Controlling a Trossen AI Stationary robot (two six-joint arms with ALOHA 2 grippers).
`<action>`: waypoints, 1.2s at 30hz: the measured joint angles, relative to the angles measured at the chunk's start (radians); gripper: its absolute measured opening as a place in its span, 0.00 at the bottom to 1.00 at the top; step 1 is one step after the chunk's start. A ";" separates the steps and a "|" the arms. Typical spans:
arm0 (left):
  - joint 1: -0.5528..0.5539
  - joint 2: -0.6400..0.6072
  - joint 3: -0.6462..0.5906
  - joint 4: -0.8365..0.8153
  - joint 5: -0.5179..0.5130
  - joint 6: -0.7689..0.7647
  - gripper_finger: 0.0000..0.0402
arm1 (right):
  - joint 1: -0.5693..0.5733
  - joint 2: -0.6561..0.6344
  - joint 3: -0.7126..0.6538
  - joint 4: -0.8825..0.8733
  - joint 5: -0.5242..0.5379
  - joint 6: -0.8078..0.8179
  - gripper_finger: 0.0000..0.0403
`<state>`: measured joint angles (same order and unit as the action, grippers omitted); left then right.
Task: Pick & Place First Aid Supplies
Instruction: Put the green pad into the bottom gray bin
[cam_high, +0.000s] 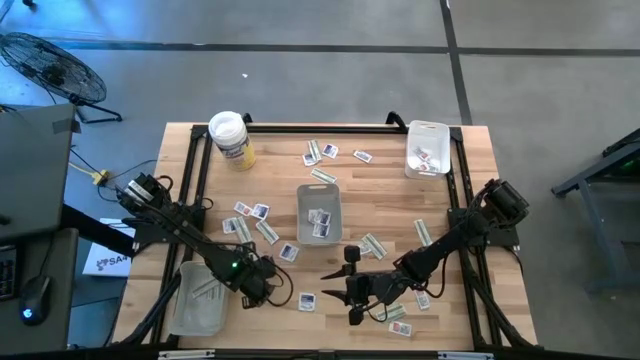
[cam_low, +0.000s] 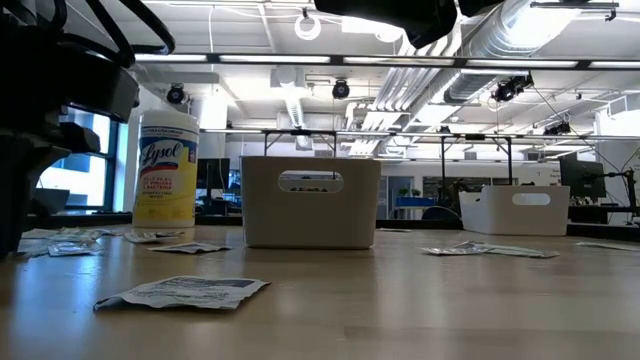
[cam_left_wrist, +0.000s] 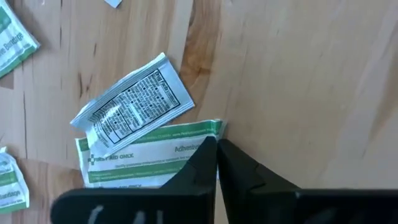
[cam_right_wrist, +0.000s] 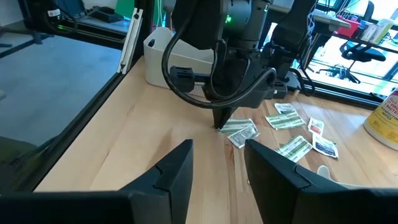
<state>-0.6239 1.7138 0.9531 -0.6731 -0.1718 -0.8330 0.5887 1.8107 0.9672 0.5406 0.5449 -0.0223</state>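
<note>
My left gripper (cam_left_wrist: 216, 144) stands near the table's near edge, left of centre (cam_high: 270, 290). It points down, shut on a green-and-white bandage strip (cam_left_wrist: 149, 158). A white printed packet (cam_left_wrist: 134, 106) lies across that strip's other end. My right gripper (cam_high: 333, 286) hangs open just right of it, above bare wood, and faces the left gripper (cam_right_wrist: 219, 126). More first aid packets (cam_high: 262, 228) lie scattered flat on the table. Some lie in the centre tray (cam_high: 319, 212) and in the far right tray (cam_high: 428, 150). My left gripper pinches the bandage strip by its free end (cam_left_wrist: 208, 129) between the two fingertips, coming from above and pointing down. The strip lies flat on the table, and its other end is under the white packet.
A yellow-labelled round tub (cam_high: 231, 138) stands at the far left. A clear tray (cam_high: 200, 298) sits at the near left corner, close in front of the left arm. In the low view a packet (cam_low: 185, 291) lies in front of the centre tray (cam_low: 310, 203). Black rails run along the table's sides.
</note>
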 joint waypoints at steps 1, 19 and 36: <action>0.000 -0.004 -0.001 0.000 -0.002 0.000 0.01 | 0.000 0.000 0.000 -0.001 0.000 0.000 0.34; -0.148 -0.065 0.411 -0.653 0.107 0.047 0.00 | 0.000 0.000 0.000 -0.006 0.001 0.023 0.34; -0.509 -0.066 0.342 -0.609 0.189 -0.126 0.00 | 0.000 0.000 0.000 -0.028 0.001 0.023 0.34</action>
<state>-1.1334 1.6478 1.2955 -1.2823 0.0175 -0.9588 0.5888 1.8107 0.9672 0.5125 0.5464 0.0006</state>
